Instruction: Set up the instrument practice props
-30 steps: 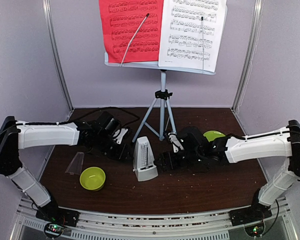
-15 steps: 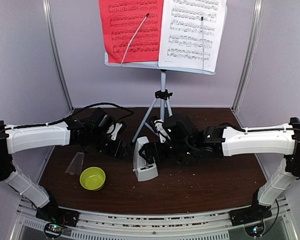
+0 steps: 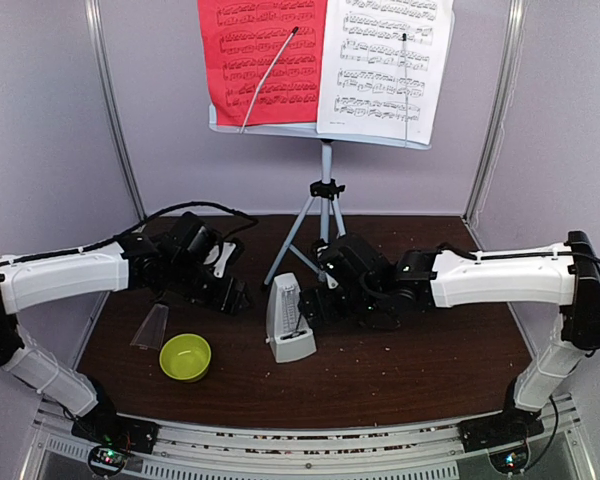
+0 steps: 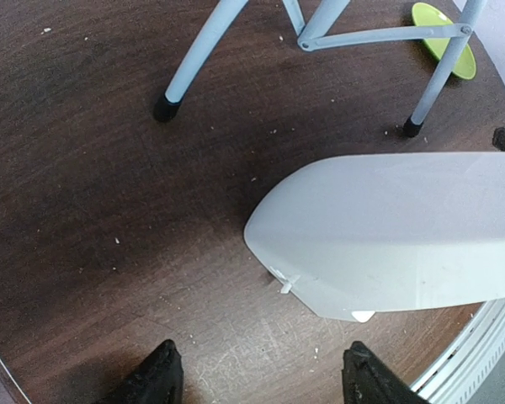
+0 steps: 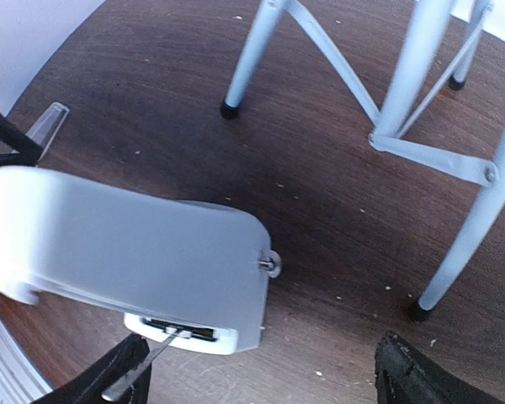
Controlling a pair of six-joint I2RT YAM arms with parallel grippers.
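Left gripper (image 4: 257, 385): 2 black fingers spread wide, nothing held, over the dark brown wooden table (image 3: 400, 370). Right gripper (image 5: 261, 379): fingers also wide apart, empty.

The small white pyramid metronome (image 3: 288, 322) stands upright between the 2 grippers, just ahead of each. Contact cannot be told.

Its clear plastic cover (image 3: 152, 326) lies apart to the left, near the round lime-green bowl (image 3: 185, 357).

Behind stands the pale music stand on a tripod (image 3: 323, 215), carrying 1 red sheet of printed music (image 3: 262, 55) and 1 white sheet of printed music (image 3: 385, 60) side by side. A flat lime-green plate (image 4: 444, 38) lies beyond the tripod legs.
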